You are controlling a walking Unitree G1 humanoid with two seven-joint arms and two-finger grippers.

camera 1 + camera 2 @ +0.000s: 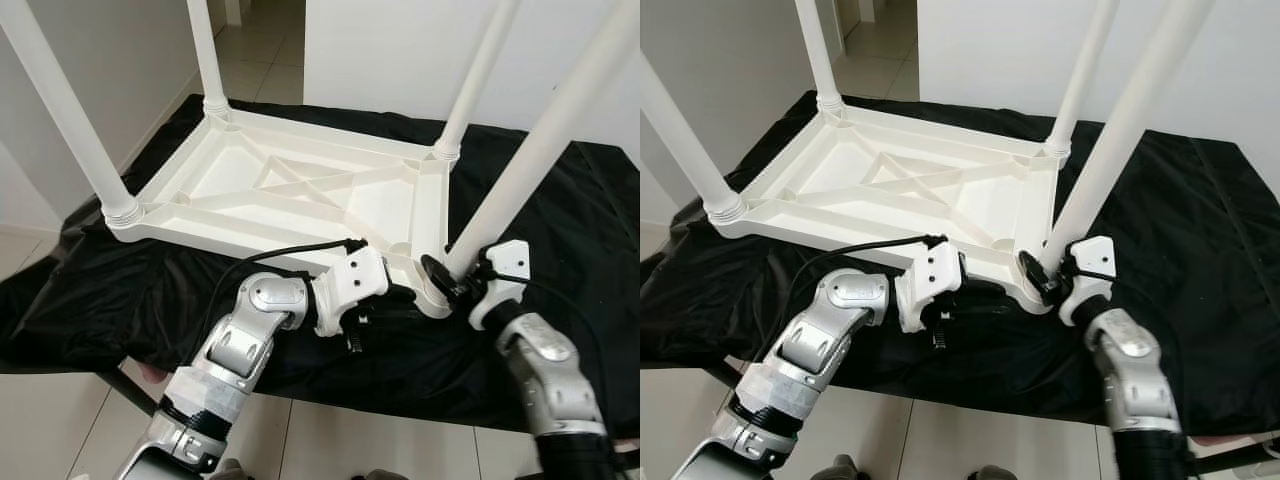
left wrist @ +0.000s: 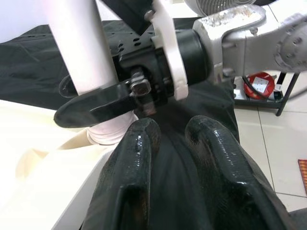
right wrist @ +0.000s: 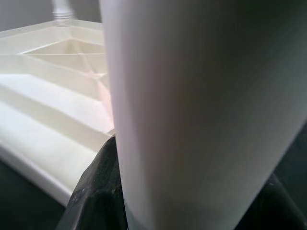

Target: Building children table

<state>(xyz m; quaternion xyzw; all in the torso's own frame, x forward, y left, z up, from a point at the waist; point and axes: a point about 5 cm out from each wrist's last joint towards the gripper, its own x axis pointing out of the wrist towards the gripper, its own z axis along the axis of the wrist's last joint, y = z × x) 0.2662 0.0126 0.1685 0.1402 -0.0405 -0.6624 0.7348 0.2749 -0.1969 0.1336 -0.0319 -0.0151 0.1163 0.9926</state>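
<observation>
A white children's table [image 1: 250, 232] lies upside down on a black cloth [image 1: 100, 290], its ribbed underside facing up. Three legs stand in their corners: near left [image 1: 65, 110], far left [image 1: 205, 50] and far right [image 1: 475, 75]. The near right leg [image 1: 540, 150] leans slightly at its corner socket, and my right gripper [image 1: 455, 275] is shut on it just above the base. In the right wrist view that leg [image 3: 201, 105] stands between the black fingers. My left gripper [image 1: 405, 293] rests low at the table's near edge beside that corner, its fingers [image 2: 139, 143] slightly apart over cloth, holding nothing.
The cloth-covered surface ends close in front of me, with tiled floor [image 1: 330, 445] below. White walls stand behind and left, and a doorway [image 1: 265, 40] opens at the back. A red object [image 2: 259, 84] sits on a low rack to the right.
</observation>
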